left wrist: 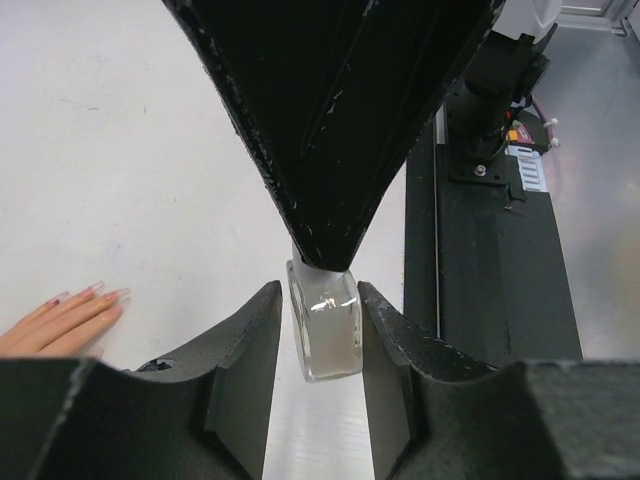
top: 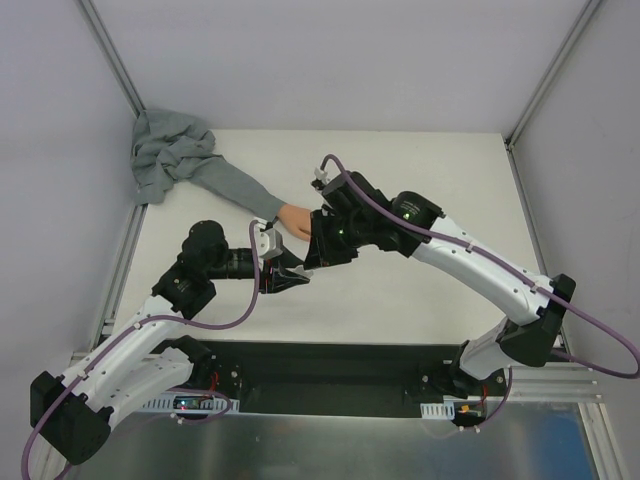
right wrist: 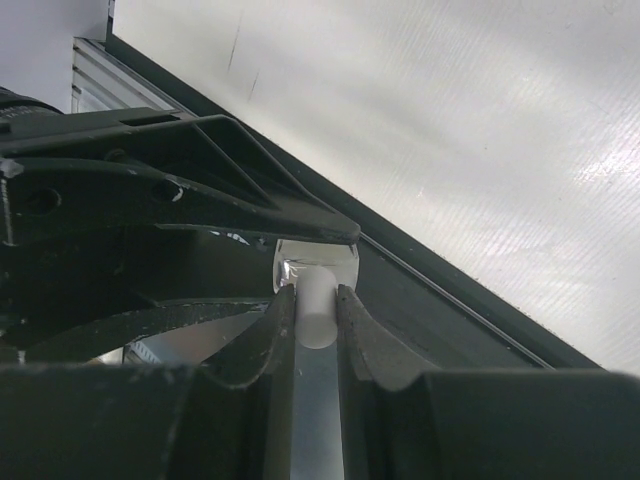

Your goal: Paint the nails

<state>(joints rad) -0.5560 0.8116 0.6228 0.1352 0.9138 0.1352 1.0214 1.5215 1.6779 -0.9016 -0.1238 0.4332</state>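
Around half-hidden bottle (left wrist: 326,342): left gripper (left wrist: 317,292).

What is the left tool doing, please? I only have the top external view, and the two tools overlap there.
Observer: The left wrist view shows the left tool part open around a small clear bottle.
Operator: Thank you. Is the right tool on it as well?
Observer: The right wrist view shows the right tool pinching the bottle's white cap.
Operator: And can you see the nails?
Observer: Yes. In the left wrist view the fake hand lies flat on the table, apart from the bottle, its long nails pointing toward it.
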